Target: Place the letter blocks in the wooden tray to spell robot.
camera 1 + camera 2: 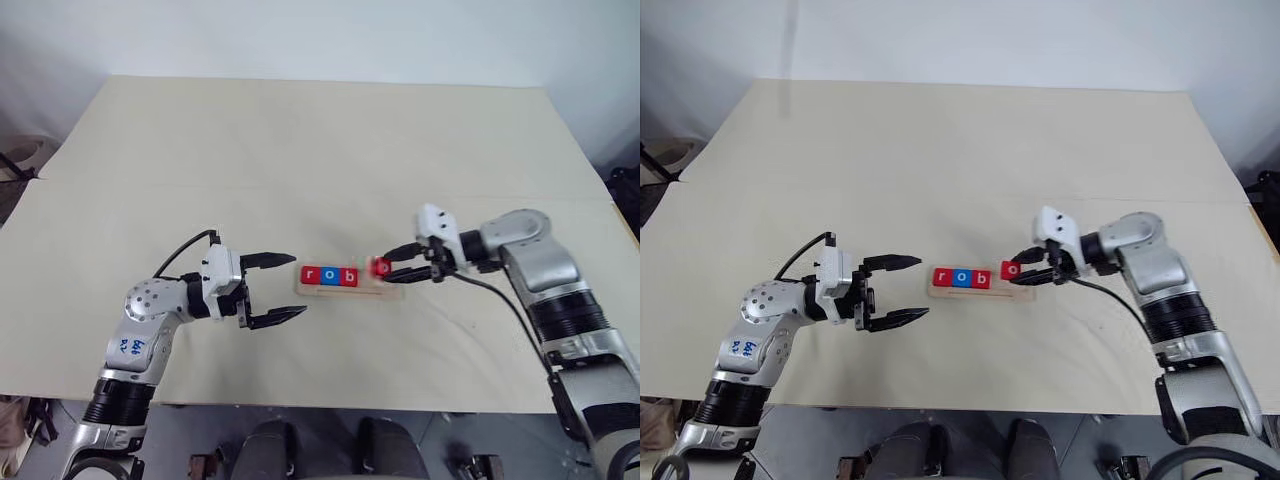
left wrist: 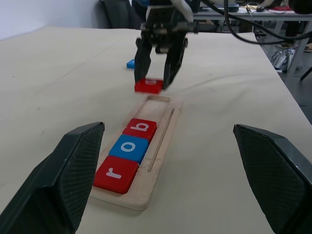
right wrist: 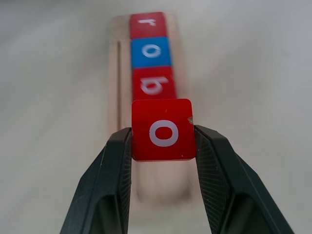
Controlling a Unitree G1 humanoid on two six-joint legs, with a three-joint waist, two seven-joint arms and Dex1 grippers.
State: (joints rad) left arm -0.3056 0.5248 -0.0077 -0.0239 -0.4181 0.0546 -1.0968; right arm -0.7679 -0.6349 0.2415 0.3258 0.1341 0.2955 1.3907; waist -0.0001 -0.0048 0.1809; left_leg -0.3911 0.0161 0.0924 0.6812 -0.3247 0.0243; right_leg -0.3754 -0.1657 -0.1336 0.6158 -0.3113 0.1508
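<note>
The wooden tray point(image 1: 388, 291) lies at the table's middle front. Three letter blocks sit in its left part: red r point(image 1: 310, 275), blue o point(image 1: 329, 275) and red b point(image 1: 348, 276). My right gripper point(image 1: 384, 270) is shut on a red o block point(image 3: 163, 129), holding it flat by its two side edges just above the tray's bare right end, letter up. A blue block point(image 2: 131, 64) lies on the table beyond the right gripper; its letter cannot be read. My left gripper point(image 1: 300, 286) hovers left of the tray, pointing at it, open and holding nothing.
The wide beige tabletop point(image 1: 300, 150) stretches far behind the tray, and its front edge point(image 1: 330, 408) runs close below both arms. A black cable point(image 1: 505, 305) hangs from the right wrist.
</note>
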